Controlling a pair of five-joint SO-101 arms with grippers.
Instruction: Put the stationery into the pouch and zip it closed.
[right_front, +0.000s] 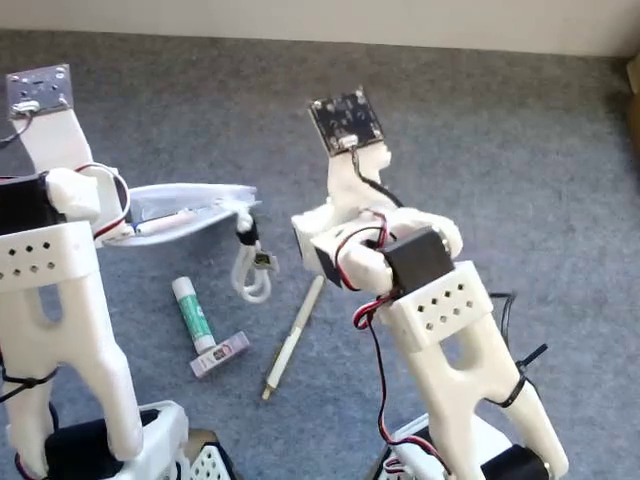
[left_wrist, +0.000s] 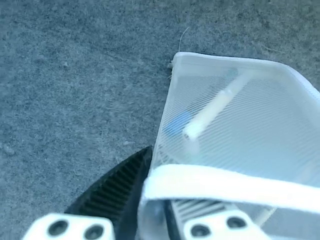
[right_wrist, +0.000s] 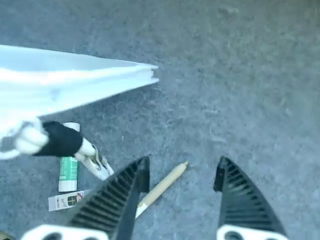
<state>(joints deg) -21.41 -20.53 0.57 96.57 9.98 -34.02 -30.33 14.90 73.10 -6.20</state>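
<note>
Pouch (left_wrist: 240, 125) in left claw (left_wrist: 156, 192); glue stick (right_front: 192, 312) label illegible.

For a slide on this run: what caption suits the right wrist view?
Open right end effector over the pen, with the lifted pouch and glue stick alongside.

Looks like a small robotics lab or hobby bench, not a production cell. Grey carpet (right_front: 520, 140) is the work surface, with a pale wall (right_front: 400, 18) strip at 12 o'clock. Two white 3D-printed arms (right_front: 60, 290) sit at 8 and 5 o'clock, with loose red-black servo wires (right_front: 377, 365) and bare camera boards (right_front: 345, 120). Props are desk stuff: pouch (right_front: 200, 200), glue stick (right_front: 192, 312), pen (right_front: 295, 335).
</note>
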